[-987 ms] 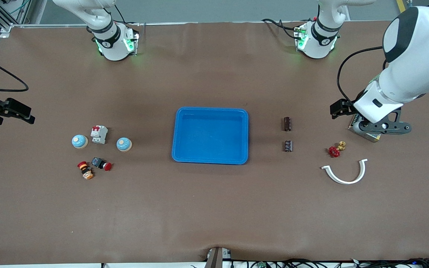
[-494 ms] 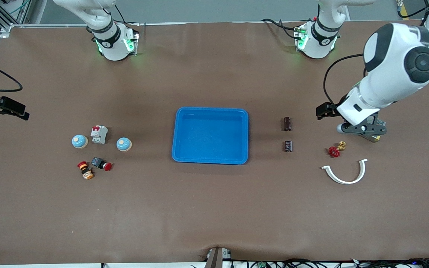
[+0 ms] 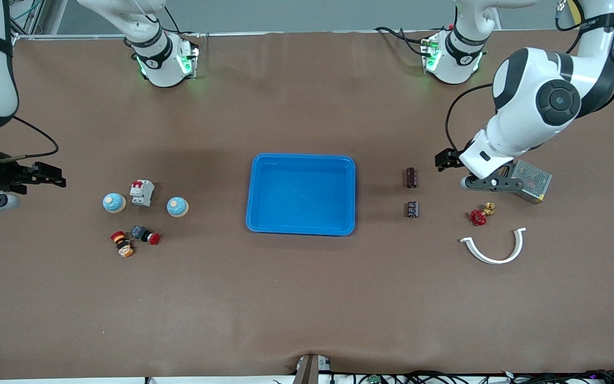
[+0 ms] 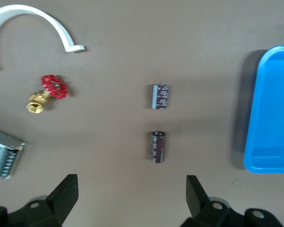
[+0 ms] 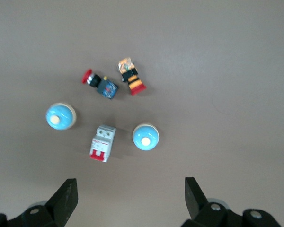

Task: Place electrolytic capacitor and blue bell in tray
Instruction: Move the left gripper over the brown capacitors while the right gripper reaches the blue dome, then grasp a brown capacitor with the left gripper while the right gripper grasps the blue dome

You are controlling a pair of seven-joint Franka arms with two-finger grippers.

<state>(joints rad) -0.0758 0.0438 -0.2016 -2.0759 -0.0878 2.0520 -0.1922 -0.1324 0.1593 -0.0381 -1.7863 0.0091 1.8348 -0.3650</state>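
The tray (image 3: 301, 194) — shallow, bright blue, rectangular with rounded corners and a raised rim — sits flat at the table's middle, nothing in it. At its 3 o'clock in the front view lie two dark electrolytic capacitors (image 3: 411, 177) (image 3: 412, 209), small cylinders on their sides, one nearer the front camera than the other. At the tray's 9 o'clock stand two blue bells (image 3: 177, 206) (image 3: 113, 202) — round domes with pale buttons on top, upright, well apart.

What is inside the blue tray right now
Nothing is in the tray; its whole floor shows bare blue in the front view. Both capacitors lie outside it toward the left arm's end of the table, and both blue bells toward the right arm's end.
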